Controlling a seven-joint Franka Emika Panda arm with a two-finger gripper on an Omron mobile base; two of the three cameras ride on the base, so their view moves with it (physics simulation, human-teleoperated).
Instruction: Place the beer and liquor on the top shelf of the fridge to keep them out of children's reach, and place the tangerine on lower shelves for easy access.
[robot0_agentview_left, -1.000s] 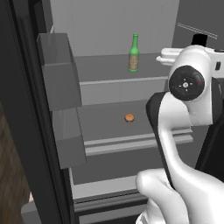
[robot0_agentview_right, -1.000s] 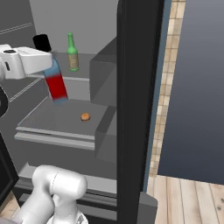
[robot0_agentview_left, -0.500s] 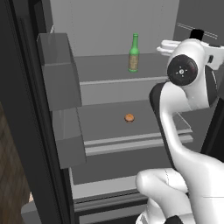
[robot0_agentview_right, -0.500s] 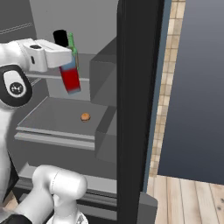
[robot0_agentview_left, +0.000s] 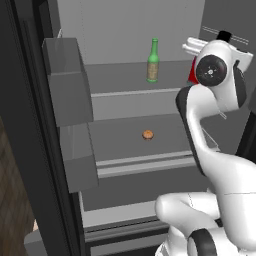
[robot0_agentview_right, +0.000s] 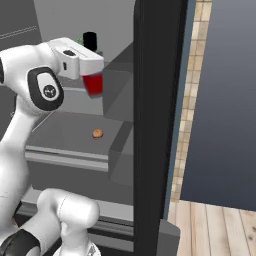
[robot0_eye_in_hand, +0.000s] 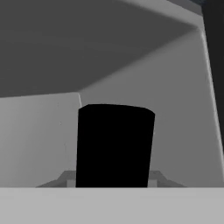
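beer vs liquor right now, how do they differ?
The beer is a slim green long-necked bottle; the liquor shows a squat red body and a black cap. The beer stands free and upright on the top shelf; the liquor is clamped in the gripper, not yet set down. Both are at top-shelf height inside the fridge.

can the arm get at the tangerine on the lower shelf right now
Probably not yet: the gripper is shut on the liquor up by the top shelf. The tangerine itself lies bare on the lower shelf, nothing blocking it.
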